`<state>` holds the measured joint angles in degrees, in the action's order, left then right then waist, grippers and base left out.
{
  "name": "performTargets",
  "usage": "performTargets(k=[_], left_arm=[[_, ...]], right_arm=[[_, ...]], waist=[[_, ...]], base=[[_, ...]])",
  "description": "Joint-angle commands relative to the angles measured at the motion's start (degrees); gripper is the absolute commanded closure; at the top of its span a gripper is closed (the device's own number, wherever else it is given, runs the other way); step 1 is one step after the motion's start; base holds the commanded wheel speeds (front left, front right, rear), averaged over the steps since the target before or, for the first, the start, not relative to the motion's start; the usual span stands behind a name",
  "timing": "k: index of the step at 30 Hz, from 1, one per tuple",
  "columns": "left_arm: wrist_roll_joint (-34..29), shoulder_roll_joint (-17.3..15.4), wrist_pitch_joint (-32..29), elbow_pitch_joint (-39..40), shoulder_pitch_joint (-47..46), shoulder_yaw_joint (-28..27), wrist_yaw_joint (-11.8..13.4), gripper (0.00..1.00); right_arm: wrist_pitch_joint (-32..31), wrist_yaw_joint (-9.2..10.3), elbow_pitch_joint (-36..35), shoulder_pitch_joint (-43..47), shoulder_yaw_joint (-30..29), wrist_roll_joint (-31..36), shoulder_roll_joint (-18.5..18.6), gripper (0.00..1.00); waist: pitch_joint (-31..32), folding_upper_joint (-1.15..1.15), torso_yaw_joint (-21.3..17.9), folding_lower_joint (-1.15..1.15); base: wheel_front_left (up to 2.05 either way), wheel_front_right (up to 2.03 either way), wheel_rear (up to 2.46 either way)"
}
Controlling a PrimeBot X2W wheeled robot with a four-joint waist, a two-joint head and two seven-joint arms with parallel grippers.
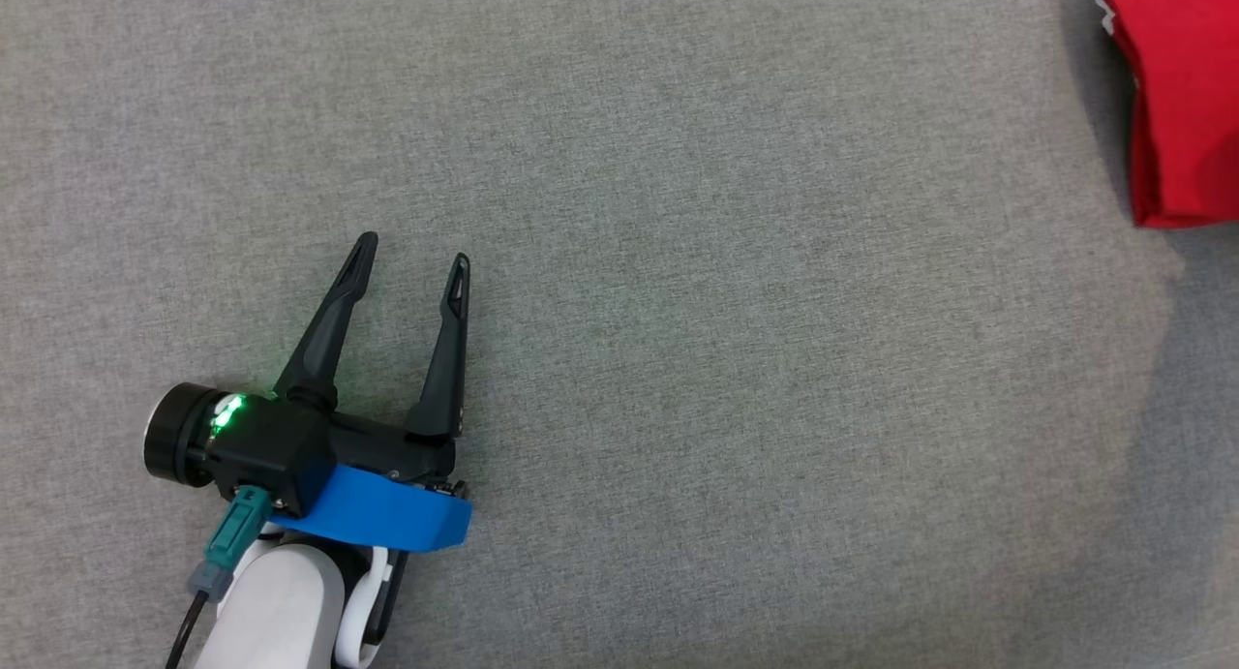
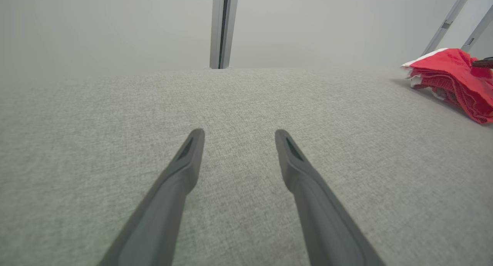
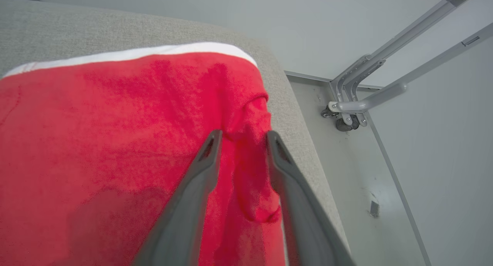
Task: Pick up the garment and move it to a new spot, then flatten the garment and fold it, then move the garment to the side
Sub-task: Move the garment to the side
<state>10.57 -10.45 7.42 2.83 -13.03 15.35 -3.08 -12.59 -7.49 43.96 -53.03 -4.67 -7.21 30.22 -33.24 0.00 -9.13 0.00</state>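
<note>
Right hand: fingers part-way apart, a raised ridge of red cloth between them and touching both; clamped or loose, cannot tell
Garment: red with a white band along one edge, lying in stacked layers under that hand, at the far right corner of the counter, close to its edge
Counter: grey woven cover, floor and metal frame legs beyond the edge
Left hand: spread wide, holding nothing, low over the counter, well apart from the garment
Done, by the look of it: move, flatten and fold; bundle already off to the side
Left, by the look of it: freeing the cloth fully, then drawing clear without dragging the top layer askew
</note>
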Motion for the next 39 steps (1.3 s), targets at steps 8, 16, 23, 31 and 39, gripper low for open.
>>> performTargets(k=[8, 16, 23, 31, 39], left_arm=[[0.4, 0.1, 0.8, -1.0, -0.6, 0.1, 0.6, 0.00], [1.9, 0.2, 3.2, -3.6, -2.0, -1.3, 1.0, 0.00], [4.0, 1.0, 5.9, -8.7, -1.3, -3.8, 2.1, 0.00], [6.7, 2.4, 7.4, -16.1, 3.6, -7.1, 3.5, 0.00], [7.0, 4.3, 7.8, -19.4, 8.5, -7.4, 2.6, 0.00]], right_arm=[[6.6, 0.00, 0.2, -1.9, -1.6, 3.8, -4.3, 0.00], [11.4, 0.00, -2.6, -0.4, 2.8, 1.4, -7.8, 0.00], [16.4, 0.00, -5.1, 4.7, 6.3, 0.7, -12.6, 0.00], [23.4, 0.00, -5.9, 15.2, 8.0, 2.6, -21.1, 0.00], [27.1, 0.00, -8.0, 26.8, 5.5, 4.5, -26.7, 0.00]], waist=[[0.8, 0.00, 0.2, 0.00], [5.1, 0.00, 0.1, 0.00], [11.8, 0.00, 1.8, 0.00], [19.8, 0.00, 4.2, 0.00], [24.8, 0.00, 7.3, 0.00]], base=[[0.00, 0.00, 0.00], [0.00, 0.00, 0.00], [0.00, 0.00, 0.00], [0.00, 0.00, 0.00], [0.00, 0.00, 0.00]])
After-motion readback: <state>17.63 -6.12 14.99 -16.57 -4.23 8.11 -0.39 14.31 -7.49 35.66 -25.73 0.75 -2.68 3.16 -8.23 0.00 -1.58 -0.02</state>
